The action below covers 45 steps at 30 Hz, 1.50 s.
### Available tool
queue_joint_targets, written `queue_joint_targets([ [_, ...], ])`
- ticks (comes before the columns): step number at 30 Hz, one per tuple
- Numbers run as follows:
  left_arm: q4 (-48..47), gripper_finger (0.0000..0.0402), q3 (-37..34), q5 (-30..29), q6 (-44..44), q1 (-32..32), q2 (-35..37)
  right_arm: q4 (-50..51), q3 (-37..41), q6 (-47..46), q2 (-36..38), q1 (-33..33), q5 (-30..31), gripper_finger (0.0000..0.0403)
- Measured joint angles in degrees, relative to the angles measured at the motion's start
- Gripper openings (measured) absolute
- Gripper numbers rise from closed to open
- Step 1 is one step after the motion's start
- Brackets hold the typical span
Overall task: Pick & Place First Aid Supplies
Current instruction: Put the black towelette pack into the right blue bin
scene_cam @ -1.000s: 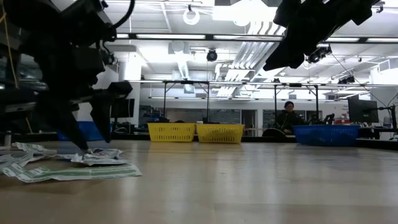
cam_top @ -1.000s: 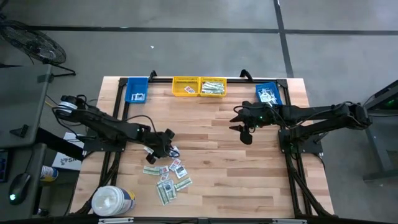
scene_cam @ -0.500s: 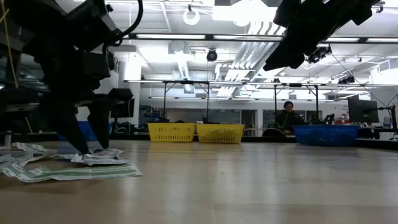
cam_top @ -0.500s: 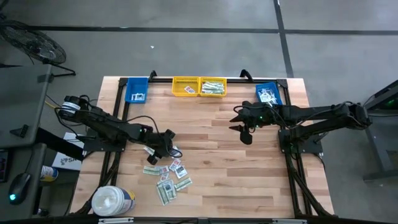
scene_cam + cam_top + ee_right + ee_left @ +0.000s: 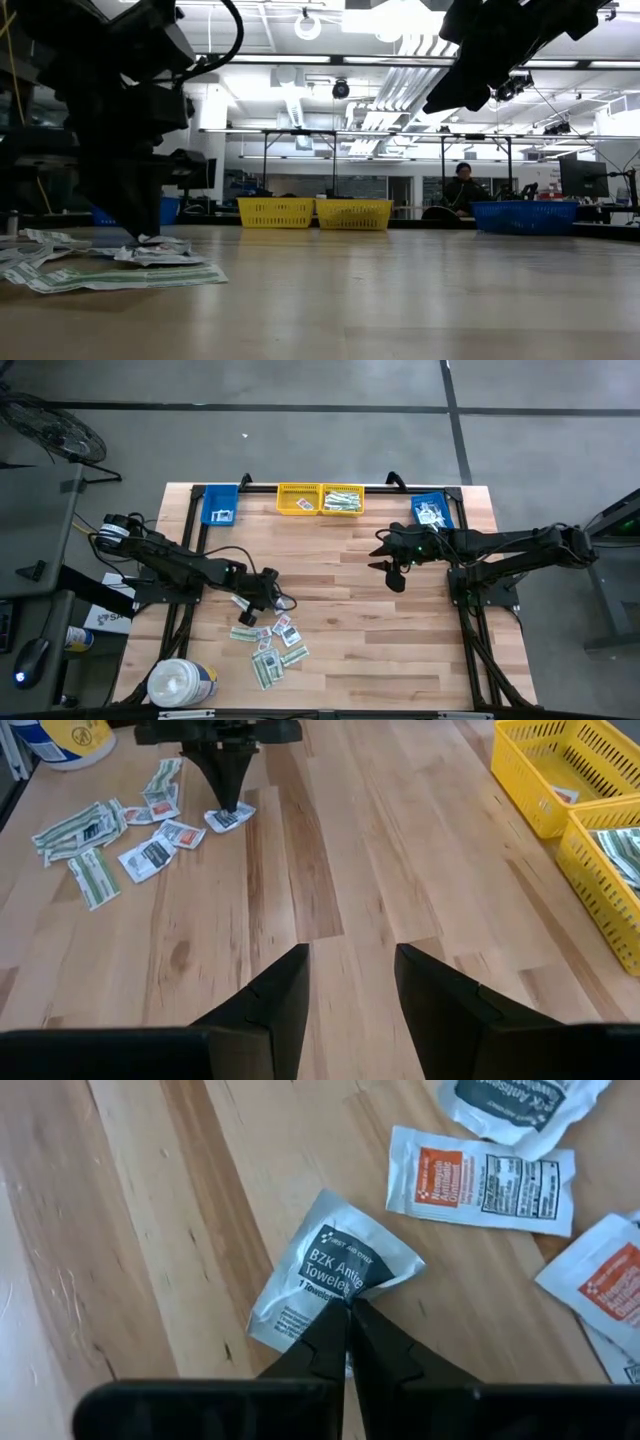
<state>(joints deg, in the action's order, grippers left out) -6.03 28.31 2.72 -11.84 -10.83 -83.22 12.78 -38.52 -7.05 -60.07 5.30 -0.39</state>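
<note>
Pinching a dark-labelled towelette packet (image 5: 335,1275), left end effector (image 5: 347,1308) has its fingers together on the crumpled foil, packet lying on the tabletop (image 5: 400,650) at the edge of the scattered packets (image 5: 272,645). Right end effector (image 5: 348,965) hovers mid-table, fingers apart (empty).

The pinched white packet (image 5: 335,1270) reads "BZK Antiseptic Towelette", partly creased.
</note>
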Motion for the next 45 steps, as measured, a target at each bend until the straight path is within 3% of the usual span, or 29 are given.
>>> queue_joint_targets([
  [5, -0.26, 0.0003, 2.37, -3.69, 0.90, -0.15, -0.07, -0.71, 0.02, -0.42, 0.00, -0.73, 0.10, 0.0142],
  [9, -1.43, 0.0002, 6.09, -13.94, 0.22, -0.06, -0.42, -3.61, 0.02, -2.41, 0.00, -2.34, 3.50, 0.0142],
  [15, -0.02, 0.0001, 12.04, -30.55, -4.54, -0.09, -0.22, -7.98, 0.02, -9.49, -0.79, -4.94, 14.32, 0.0142],
  [19, 5.68, 0.0001, 14.58, -38.71, -9.24, -0.07, -0.18, -13.56, 0.02, -11.27, -4.99, -6.81, 21.08, 0.0142],
  [25, 19.33, 0.0000, 15.22, -48.98, -20.20, -0.07, -0.09, -28.42, 0.02, -8.45, -14.11, -7.63, 23.62, 0.0142],
  [35, 32.80, 0.0000, 15.22, -51.60, -32.05, -0.07, -0.09, -55.21, 0.02, -7.71, -25.03, -7.56, 24.25, 0.0139],
  [45, 36.97, 0.0000, 15.27, -53.36, -36.49, -0.07, -2.00, -64.02, 0.02, -7.02, -27.71, -7.56, 21.93, 0.0138],
])
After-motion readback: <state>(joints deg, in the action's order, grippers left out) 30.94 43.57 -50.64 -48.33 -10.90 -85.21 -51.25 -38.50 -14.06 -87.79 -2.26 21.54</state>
